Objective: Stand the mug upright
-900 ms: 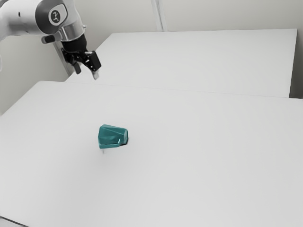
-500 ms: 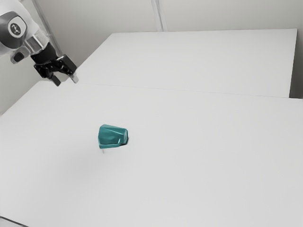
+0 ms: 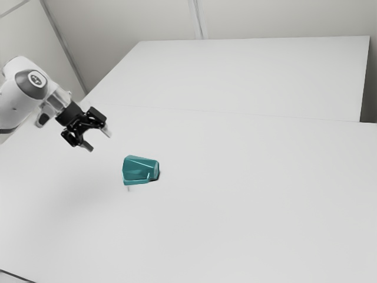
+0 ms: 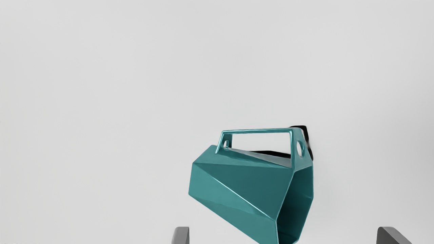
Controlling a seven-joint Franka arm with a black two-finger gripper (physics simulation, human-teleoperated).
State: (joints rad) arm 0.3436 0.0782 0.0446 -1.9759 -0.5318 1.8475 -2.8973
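Note:
My gripper (image 3: 97, 140) hangs over the table in the exterior view, above and toward the exterior view's left of the teal mug (image 3: 139, 170). The faceted mug lies on its side on the tabletop. In the wrist view the mug (image 4: 244, 183) shows its angular handle and its dark open mouth. There my gripper (image 4: 283, 235) stands open, its two fingertips wide apart, with the mug's body beyond them and neither finger touching it.
The white tabletop (image 3: 247, 194) extends around the mug. Behind it is another white surface (image 3: 253, 76) reaching toward the pale wall. A dark thin line runs at the near left corner of the exterior view.
My hand first swung toward the exterior view's left, then came lower and nearer the mug, tilting its fingers toward it. The mug has stayed where it lay.

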